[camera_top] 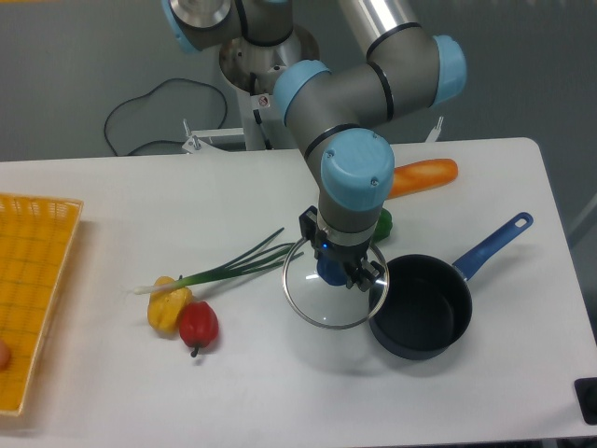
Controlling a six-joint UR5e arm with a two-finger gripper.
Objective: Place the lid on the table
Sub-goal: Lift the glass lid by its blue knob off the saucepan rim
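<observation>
Right of the frame's centre, the lid (328, 291) is being pinched by its blue knob in the gripper (336, 272), beside the saucepan (422, 306). It is best being lowered level onto the bench (280, 392) before being released.

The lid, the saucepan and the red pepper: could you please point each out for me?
lid (312, 297), fixed camera view, on the clear glass left of the knob.
saucepan (422, 308), fixed camera view, on the dark inside bottom.
red pepper (198, 323), fixed camera view, on its body.
</observation>
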